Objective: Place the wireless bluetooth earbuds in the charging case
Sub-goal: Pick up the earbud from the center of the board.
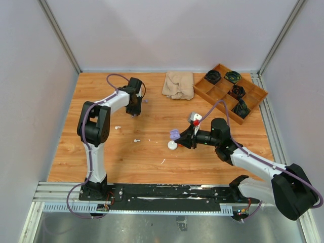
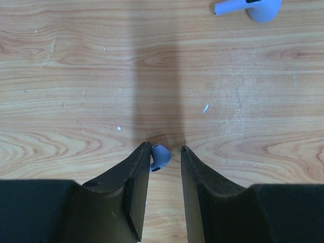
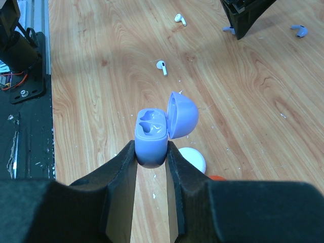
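A: Where's the purple earbud [image 2: 160,157]?
B: Lower middle of the left wrist view, on the table [image 2: 76,76], between the left claw [image 2: 165,149]'s narrow-set fingers, touching only 1 of them.
A: And the case [image 3: 151,135]?
B: Centre of the right wrist view, clamped in the right claw [image 3: 152,148], lid open, 2 sockets empty.
A: Risk?
B: An off-centre squeeze on such a rounded bud could squirt it out; a weak pinch might drop it on the way over.
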`<state>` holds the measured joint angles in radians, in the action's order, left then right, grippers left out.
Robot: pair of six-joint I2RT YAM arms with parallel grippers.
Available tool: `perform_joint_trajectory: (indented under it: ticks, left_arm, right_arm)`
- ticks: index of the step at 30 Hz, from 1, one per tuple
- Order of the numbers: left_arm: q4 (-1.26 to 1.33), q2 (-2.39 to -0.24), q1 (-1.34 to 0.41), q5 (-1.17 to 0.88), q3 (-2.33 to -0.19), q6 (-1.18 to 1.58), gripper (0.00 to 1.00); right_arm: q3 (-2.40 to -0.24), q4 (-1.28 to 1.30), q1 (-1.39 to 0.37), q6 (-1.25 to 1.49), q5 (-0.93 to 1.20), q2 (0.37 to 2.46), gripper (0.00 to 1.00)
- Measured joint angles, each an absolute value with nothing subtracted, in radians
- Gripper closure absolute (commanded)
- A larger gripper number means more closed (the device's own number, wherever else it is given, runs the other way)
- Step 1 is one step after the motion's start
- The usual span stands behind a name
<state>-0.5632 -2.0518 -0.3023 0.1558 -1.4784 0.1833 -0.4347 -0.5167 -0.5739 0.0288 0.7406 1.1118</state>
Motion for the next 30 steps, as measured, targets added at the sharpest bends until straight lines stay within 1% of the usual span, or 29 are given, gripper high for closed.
perform_joint_trajectory:
  ticks: [7, 17, 23, 25, 30]
  left_arm:
    - [-0.604, -2.062, -0.31, 0.167, -1.501, 0.17, 0.65]
    - [-0.629, -2.074, -0.316, 0.176, -1.52, 0.161, 0.78]
    - [-0.629, -2.074, -0.317, 0.183, -1.52, 0.16, 0.82]
    - [-0.617, -2.066, -0.317, 0.182, -1.507, 0.161, 0.84]
    - [-0.555, -2.006, -0.316, 0.162, -1.415, 0.184, 0.85]
  right_arm:
    - [-0.435, -0.516, -0.574, 0.029, 0.741, 1.112, 0.99]
    - [-0.446, -0.507, -0.574, 0.029, 0.741, 1.112, 0.99]
    - [-0.446, -0.503, -0.574, 0.029, 0.741, 1.112, 0.99]
    - [-0.446, -0.503, -0.574, 0.029, 0.741, 1.112, 0.99]
    - [-0.446, -0.503, -0.574, 0.029, 0.74, 1.107, 0.99]
